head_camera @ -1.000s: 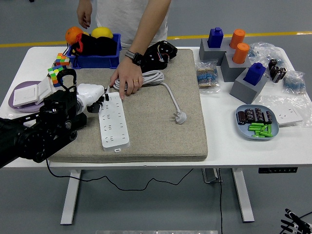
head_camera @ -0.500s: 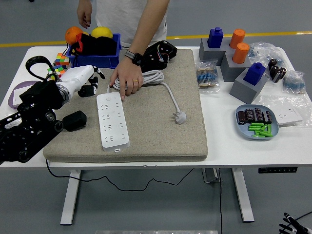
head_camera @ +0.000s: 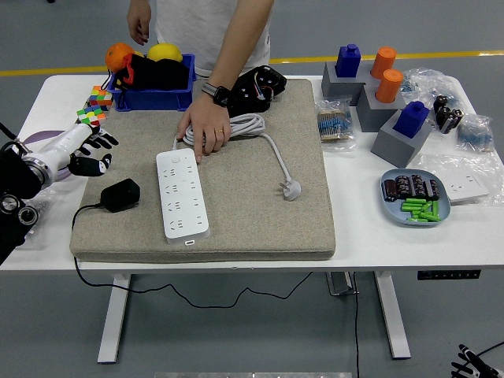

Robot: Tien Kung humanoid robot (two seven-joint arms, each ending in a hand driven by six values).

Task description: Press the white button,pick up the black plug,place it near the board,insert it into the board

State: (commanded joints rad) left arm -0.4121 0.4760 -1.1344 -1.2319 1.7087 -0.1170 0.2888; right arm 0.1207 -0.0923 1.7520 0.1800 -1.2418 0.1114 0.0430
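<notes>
Time to pick up the black plug [head_camera: 120, 194], lying on the grey mat [head_camera: 260, 228] just left of the white board [head_camera: 183, 194]. Left hand [head_camera: 88, 152] off to the left, fingers loose, holding nothing. Next: reach over, grab plug. Person's hand [head_camera: 203, 131] holding the cord [head_camera: 260, 130].

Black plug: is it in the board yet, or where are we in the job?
Not in yet. The black plug lies on the grey mat, beside the white power strip, not yet picked up. Nothing is in hand: the left robot hand is open off the mat's left edge. A person's hand rests at the strip's far end. Picking up, placing and inserting are left; the pictures don't show whether the button was pressed.
</notes>
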